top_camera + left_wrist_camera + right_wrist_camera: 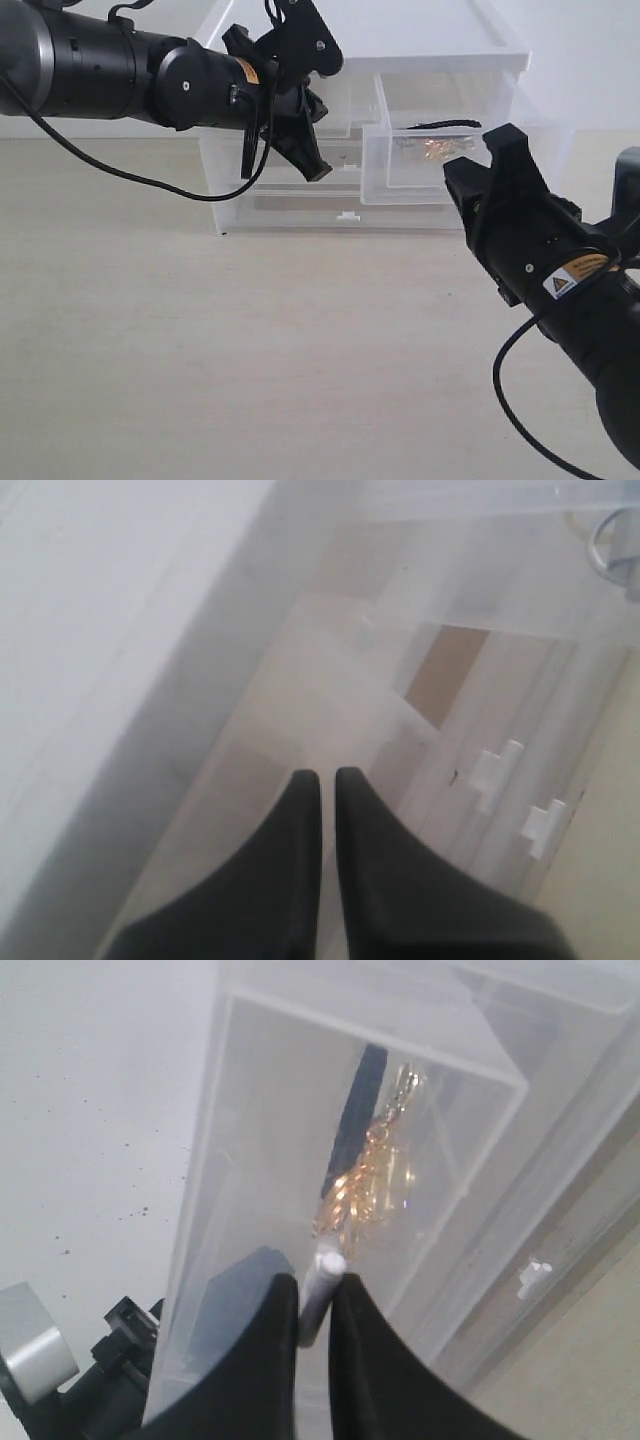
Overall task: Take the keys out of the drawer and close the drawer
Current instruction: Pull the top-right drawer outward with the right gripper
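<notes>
Right claw (315, 1288) clamped on white tab (326, 1268) of open clear plastic drawer (250, 1090); gold-ringed key bunch (360, 1185) just beyond, lying lengthwise inward.

We are seeing pale wood-grain table (250, 350) filling scene; clear plastic drawer unit (300, 212) sitting directly on it, far side, slightly right of centre, base resting flat on wood.

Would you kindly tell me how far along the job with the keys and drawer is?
Done: the drawer is pulled open. In hand: the right gripper is shut on its white handle. Left: the keys lie inside the drawer, untouched; the left gripper, shut and empty, is by the unit. The keys must come out, then the drawer be closed.
</notes>
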{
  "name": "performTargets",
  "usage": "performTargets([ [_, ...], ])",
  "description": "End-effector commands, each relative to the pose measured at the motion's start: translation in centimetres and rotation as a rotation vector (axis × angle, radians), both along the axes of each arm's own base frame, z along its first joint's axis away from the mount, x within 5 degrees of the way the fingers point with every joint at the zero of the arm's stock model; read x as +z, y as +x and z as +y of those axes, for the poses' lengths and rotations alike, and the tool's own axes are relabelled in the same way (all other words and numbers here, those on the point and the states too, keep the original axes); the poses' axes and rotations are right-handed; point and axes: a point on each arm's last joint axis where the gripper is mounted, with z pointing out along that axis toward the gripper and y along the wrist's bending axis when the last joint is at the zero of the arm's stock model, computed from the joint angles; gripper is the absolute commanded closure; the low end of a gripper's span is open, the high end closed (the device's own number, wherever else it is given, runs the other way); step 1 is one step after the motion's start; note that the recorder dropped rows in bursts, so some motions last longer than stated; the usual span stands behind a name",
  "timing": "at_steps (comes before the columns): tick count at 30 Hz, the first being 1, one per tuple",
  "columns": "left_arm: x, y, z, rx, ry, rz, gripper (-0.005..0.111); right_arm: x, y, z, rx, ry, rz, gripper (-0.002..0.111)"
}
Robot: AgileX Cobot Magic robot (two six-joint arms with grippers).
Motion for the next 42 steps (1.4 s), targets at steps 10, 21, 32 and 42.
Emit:
performTargets([
  [10,0.9,0.8,0.1,0.016,-0.039,-0.062,0.103,1.3,-0.5,0.2,0.042,-0.026,-0.069,0.106],
  [21,0.9,0.8,0.1,0.017,-0.040,-0.056,0.103,1.3,-0.6,0.5,0.071,-0.039,-0.072,0.065],
  [32,0.9,0.8,0.1,0.017,-0.039,-0.054,0.103,0.7,-0.7,0.6,0.098,-0.088,-0.022,0.065],
  [42,0.9,0.8,0.1,0.017,-0.039,-0.054,0.103,0.0,-1.8,-0.8,0.050,-0.130,0.028,0.065],
])
